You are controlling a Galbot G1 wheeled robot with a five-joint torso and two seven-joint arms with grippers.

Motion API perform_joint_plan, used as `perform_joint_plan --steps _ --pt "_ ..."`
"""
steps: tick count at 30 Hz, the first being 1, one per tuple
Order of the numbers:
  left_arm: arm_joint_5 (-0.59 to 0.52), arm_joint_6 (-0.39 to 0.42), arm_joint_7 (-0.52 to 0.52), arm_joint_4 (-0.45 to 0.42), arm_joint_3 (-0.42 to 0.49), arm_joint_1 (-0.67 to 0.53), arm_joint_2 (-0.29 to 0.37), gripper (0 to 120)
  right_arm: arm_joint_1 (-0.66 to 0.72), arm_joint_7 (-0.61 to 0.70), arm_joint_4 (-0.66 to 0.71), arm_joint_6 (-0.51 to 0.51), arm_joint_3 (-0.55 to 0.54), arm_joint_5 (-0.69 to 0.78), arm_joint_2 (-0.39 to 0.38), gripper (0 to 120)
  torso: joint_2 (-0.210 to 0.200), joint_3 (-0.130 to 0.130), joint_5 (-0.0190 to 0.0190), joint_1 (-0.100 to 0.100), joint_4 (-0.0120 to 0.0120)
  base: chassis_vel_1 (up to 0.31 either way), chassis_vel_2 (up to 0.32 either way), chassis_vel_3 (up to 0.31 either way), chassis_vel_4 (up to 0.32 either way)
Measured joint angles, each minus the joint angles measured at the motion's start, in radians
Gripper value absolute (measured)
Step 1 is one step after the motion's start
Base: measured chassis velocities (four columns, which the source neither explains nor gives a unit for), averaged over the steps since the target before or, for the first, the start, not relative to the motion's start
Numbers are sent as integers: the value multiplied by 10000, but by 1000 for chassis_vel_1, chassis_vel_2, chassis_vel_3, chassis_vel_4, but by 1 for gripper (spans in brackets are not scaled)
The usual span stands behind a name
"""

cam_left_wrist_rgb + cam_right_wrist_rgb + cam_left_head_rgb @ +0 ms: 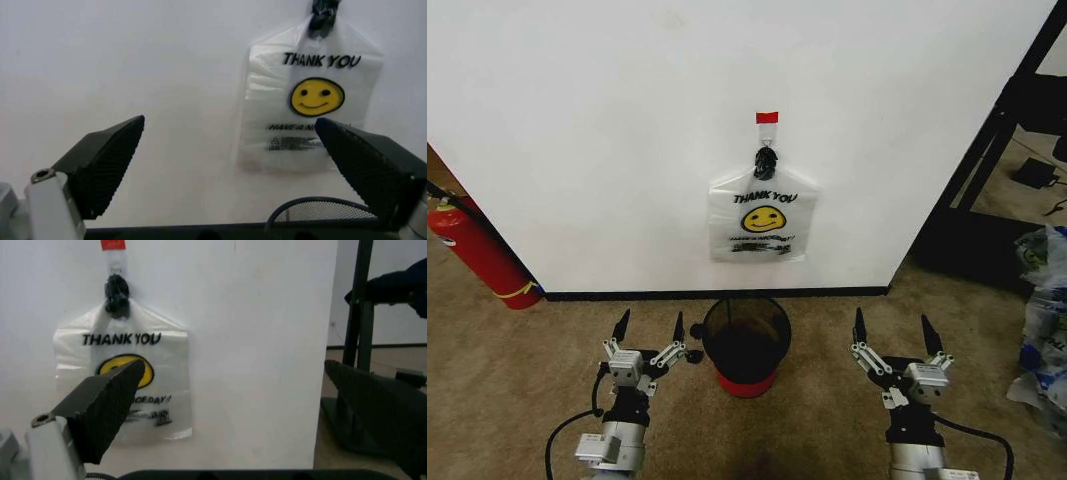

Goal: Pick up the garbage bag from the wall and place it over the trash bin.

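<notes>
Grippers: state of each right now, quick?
Left gripper: open, holding nothing, low beside the bin.
Right gripper: open, holding nothing, on the bin's other side.

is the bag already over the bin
No, the white "THANK YOU" bag hangs from the black clip on the wall, above the open black trash bin on the floor.

The garbage bag [762, 222] hangs on the wall [607, 130] from a clip [765, 160], directly above the trash bin [747, 345] on the floor. The left tool [649, 328] sits just left of the bin, the right tool [894, 336] farther off to its right, and a fire extinguisher [479, 253] leans at the wall's left end
</notes>
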Motion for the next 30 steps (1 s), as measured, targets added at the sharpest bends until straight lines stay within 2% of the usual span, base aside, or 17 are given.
perform_joint_plan --steps 7,12,13,17,19,21,26,27,30 --pt "42 -1 -1 70 -25 -69 -26 100 531 -232 -640 -319 -209 1177 -884 100 0 0 1 0 -1 0 0 0 0" --pt "198 -124 -2 130 -166 135 -93 100 1816 -1089 -1310 -842 -189 3544 -2388 100 -1 0 0 0 -2 0 0 0 0" --pt "198 -124 -2 130 -166 135 -93 100 1816 -1089 -1310 -842 -189 3544 -2388 100 -1 0 0 0 -2 0 0 0 0" --pt "502 -128 -15 30 -219 289 -185 100 3457 -1816 -2068 -1487 -457 5786 -3601 100 -2 1 2 0 2 0 0 0 0" --pt "749 -128 -14 -87 -243 388 -304 100 4355 -2181 -2519 -1870 -763 6815 -3952 100 -2 1 1 0 4 0 0 0 0" --pt "836 -127 -14 -147 -262 453 -368 100 4722 -2358 -2710 -2044 -910 7214 -4041 100 -2 1 2 0 -2 0 0 0 0" --pt "1181 -185 -13 -275 -402 772 -734 100 7702 -3736 -4383 -2841 -1965 10034 -4163 100 -2 2 -2 1 4 0 0 0 0" --pt "1181 -185 -13 -275 -402 772 -734 100 7702 -3736 -4383 -2841 -1965 10034 -4163 100 -2 2 -2 1 4 0 0 0 0" --pt "1236 -206 -12 -484 -576 963 -863 100 9050 -4197 -5684 -3024 -2369 11104 -3927 100 -3 2 3 1 0 0 0 0 0"
